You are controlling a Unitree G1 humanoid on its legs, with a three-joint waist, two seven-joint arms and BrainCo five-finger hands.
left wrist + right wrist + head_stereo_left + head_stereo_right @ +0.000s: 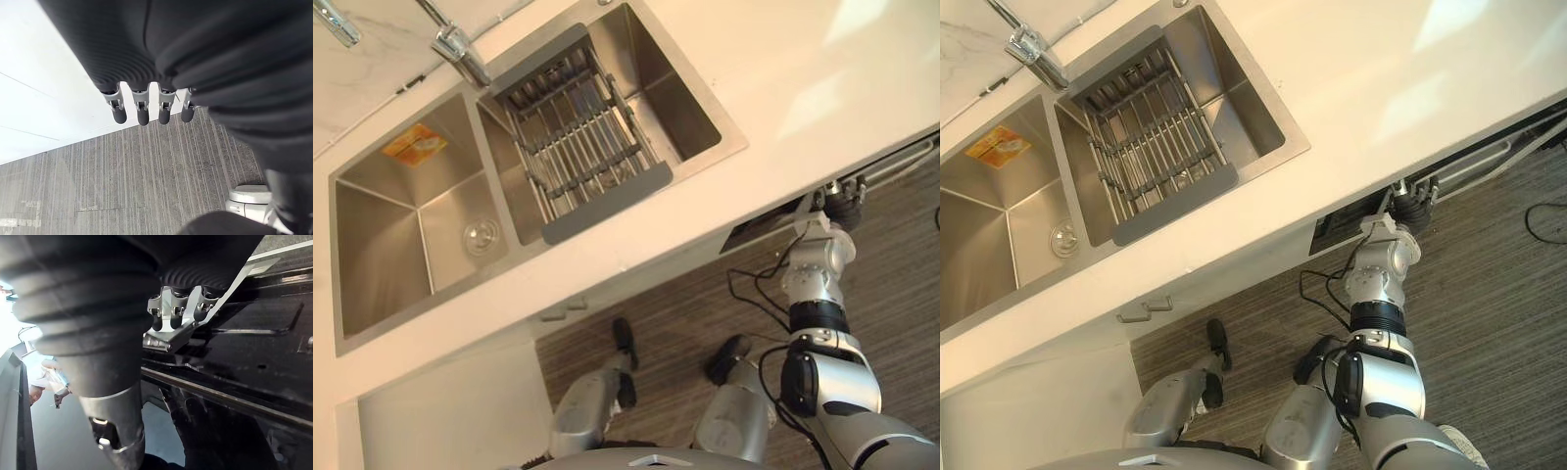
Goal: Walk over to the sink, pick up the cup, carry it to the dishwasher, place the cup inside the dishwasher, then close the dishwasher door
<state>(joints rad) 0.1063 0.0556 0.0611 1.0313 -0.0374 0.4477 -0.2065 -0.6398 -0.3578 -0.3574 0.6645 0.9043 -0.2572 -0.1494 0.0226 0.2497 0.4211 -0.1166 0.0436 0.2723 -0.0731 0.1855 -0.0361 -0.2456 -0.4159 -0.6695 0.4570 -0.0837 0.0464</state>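
My right arm reaches under the counter's edge to the dishwasher (762, 232), a dark slot below the worktop. My right hand (843, 202) is at the slot's right end. In the right wrist view its fingers (174, 316) lie fairly straight against a silver strip (168, 340) on the dishwasher's edge, with dark panels and a thin wire rod (254, 331) beyond. My left hand (142, 105) hangs over the striped floor with its fingers relaxed and nothing in it. The steel double sink (372, 294) lies at the upper left.
A wire draining rack (578, 137) sits across the sink's right basin, and a yellow label (414, 144) is in the left one. The tap (460, 47) stands behind. A pale cabinet front (450, 411) is at the lower left. A person's hands (43, 381) show far off.
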